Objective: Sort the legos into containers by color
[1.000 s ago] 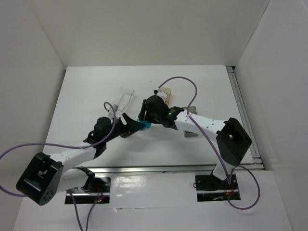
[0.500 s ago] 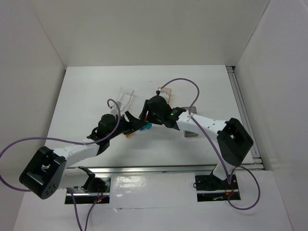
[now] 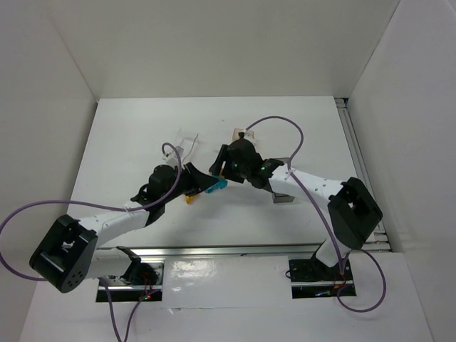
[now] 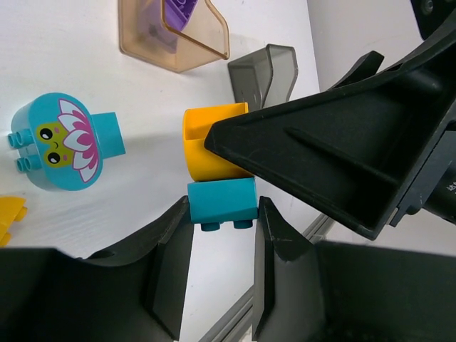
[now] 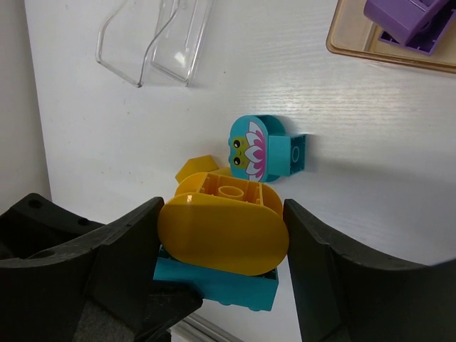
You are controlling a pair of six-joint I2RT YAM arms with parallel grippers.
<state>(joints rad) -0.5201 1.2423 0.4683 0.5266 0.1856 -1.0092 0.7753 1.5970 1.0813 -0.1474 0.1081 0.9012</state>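
**White bench (image 3: 135, 135), purple sorted, one joined pair being gripped**

White walls close the bench in on the left, far and right sides, and both arms meet nose to nose near its middle.

Done so far, as far as can be seen: a purple brick (image 5: 402, 18) lies inside the tan container (image 4: 203, 44). It may be more than one piece; the crop hides that. The clear container (image 5: 178, 43) holds nothing visible, and the dark grey container (image 4: 263, 71) looks empty too.

In hand is a stacked pair. The right arm (image 3: 313, 187) has its jaws clamped on the rounded yellow-orange brick (image 5: 224, 239). The left arm (image 3: 114, 221) has its jaws pressed against both sides of the small teal brick (image 4: 222, 201) joined beneath it. My reading is that the two are about to be pulled apart. The pair is lifted off the bench.

Left to do: both halves of that pair, the lotus-faced teal brick (image 5: 263, 149) and a small yellow piece (image 5: 194, 168), which lie loose on the bench just beside the held pair.

Room is tight where the work is. The two sets of jaws nearly touch, and the loose bricks sit close under them. The tan and dark grey containers stand near on the far-right side, and the clear container is near on the far-left. Open bench lies to the left and towards the far wall. A metal rail (image 3: 214, 251) runs along the near edge, and another borders the right side.
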